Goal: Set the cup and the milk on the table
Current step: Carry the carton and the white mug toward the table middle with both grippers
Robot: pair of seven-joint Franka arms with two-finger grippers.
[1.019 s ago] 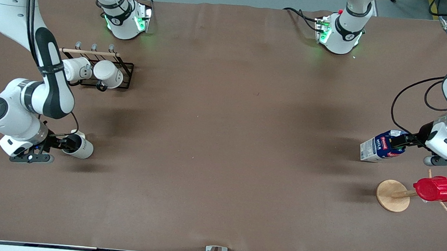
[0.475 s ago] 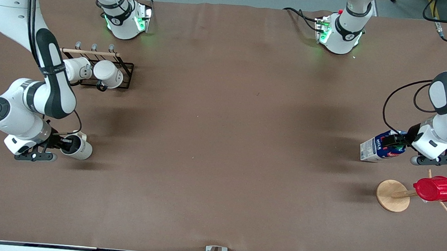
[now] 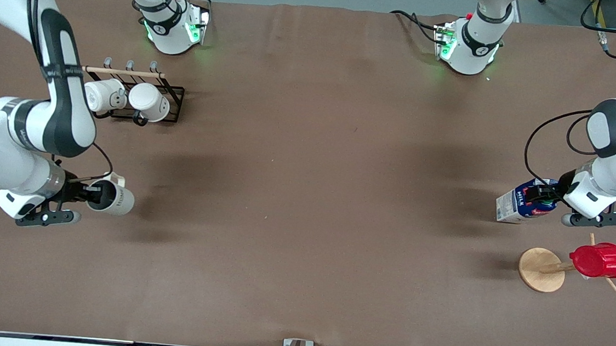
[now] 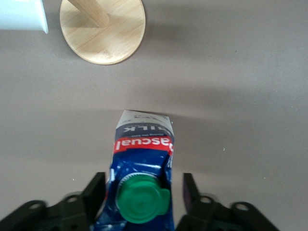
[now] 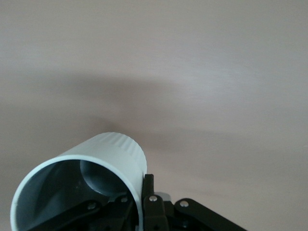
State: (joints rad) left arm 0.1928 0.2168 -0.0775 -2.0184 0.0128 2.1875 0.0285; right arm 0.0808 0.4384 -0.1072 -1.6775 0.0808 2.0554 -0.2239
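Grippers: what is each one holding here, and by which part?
The right gripper pinches the cup by its rim wall, one finger inside. The left gripper brackets the milk at its capped top; whether it grips cannot be told.

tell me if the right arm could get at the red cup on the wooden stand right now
Probably not. The right gripper is shut on the cup at its own end of the table, and the red cup sits at the left arm's end, beside the milk that the left gripper is closing on.
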